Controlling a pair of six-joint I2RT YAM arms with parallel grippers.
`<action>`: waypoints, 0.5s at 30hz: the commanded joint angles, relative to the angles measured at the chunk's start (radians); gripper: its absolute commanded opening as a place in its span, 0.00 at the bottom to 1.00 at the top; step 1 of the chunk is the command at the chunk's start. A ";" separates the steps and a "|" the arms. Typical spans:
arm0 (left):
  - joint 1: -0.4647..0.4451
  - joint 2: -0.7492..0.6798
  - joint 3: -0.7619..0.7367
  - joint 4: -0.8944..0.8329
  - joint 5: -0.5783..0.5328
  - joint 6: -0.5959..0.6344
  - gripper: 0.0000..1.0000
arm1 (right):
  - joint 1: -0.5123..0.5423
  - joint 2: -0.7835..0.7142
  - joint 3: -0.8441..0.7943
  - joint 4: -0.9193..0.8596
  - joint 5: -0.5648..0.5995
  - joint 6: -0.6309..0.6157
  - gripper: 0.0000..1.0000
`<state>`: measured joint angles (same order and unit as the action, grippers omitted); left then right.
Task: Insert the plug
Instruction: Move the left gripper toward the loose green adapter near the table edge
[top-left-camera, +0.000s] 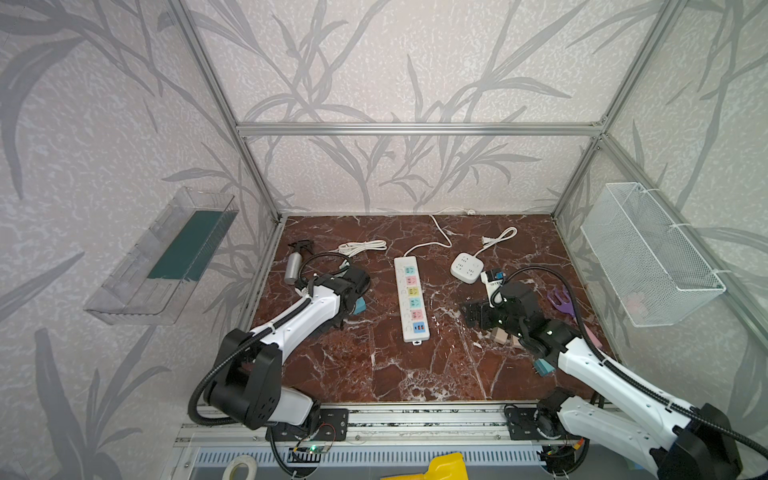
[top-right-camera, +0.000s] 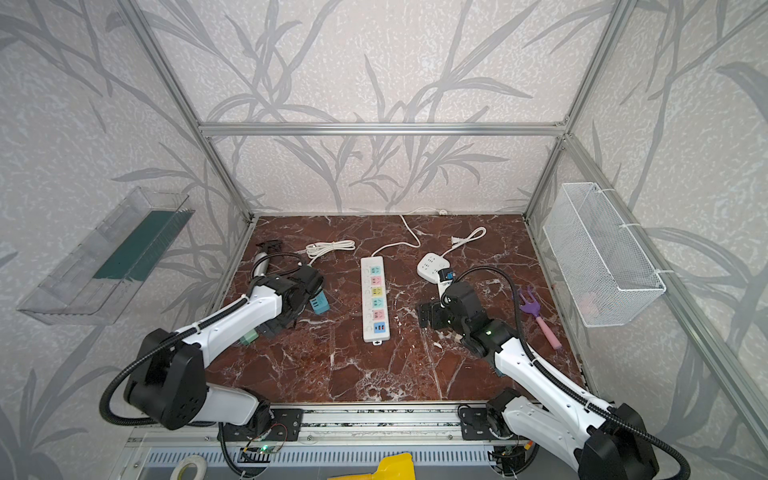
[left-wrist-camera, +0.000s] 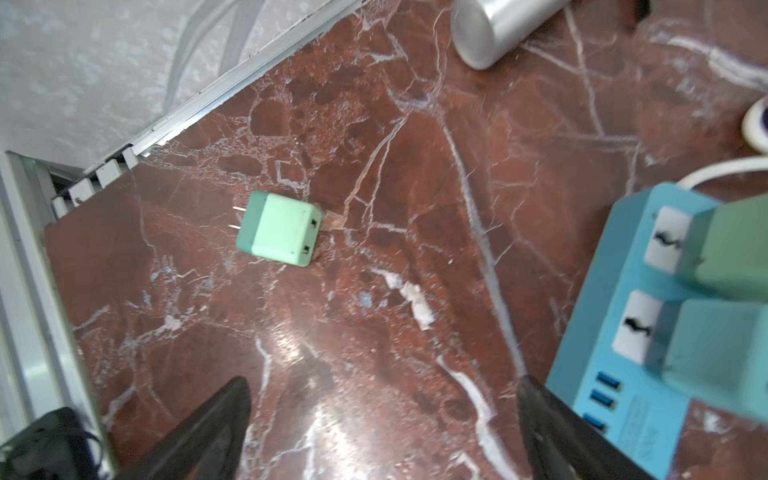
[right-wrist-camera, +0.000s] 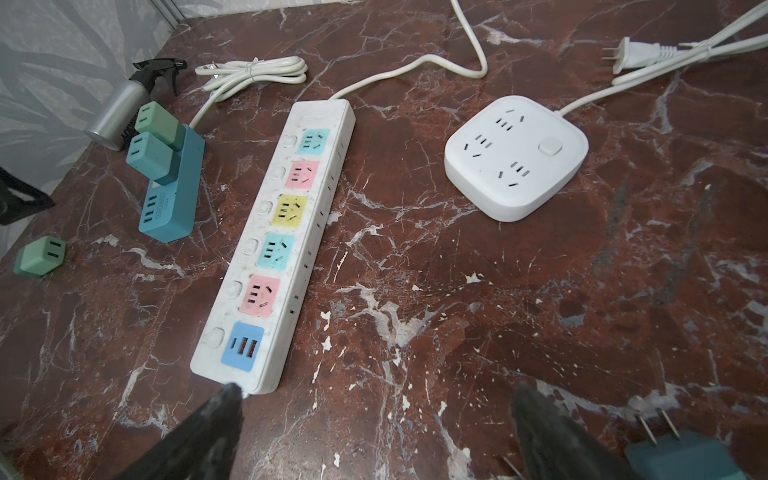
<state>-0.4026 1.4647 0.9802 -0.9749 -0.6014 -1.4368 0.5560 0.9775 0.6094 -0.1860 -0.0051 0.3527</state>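
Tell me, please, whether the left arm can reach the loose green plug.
Probably yes: the green plug lies alone on bare table ahead of the open left gripper, nothing between them.

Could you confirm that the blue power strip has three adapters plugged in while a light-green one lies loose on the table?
Not quite: the blue power strip holds two, a green adapter and a teal adapter, as the right wrist view shows. The light-green loose adapter does lie on the table.
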 joint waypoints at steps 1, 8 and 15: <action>0.008 0.013 0.009 -0.091 -0.107 -0.207 0.99 | -0.001 0.006 -0.023 0.059 -0.035 0.015 1.00; 0.127 0.107 0.015 -0.124 -0.188 -0.216 0.99 | 0.012 0.084 0.045 0.020 -0.022 0.006 0.96; 0.243 0.074 -0.103 0.083 -0.148 -0.130 0.99 | 0.061 0.190 0.173 -0.058 0.005 -0.009 0.95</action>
<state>-0.1886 1.5505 0.8997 -0.9417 -0.7231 -1.5784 0.5964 1.1477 0.7265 -0.2062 -0.0219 0.3538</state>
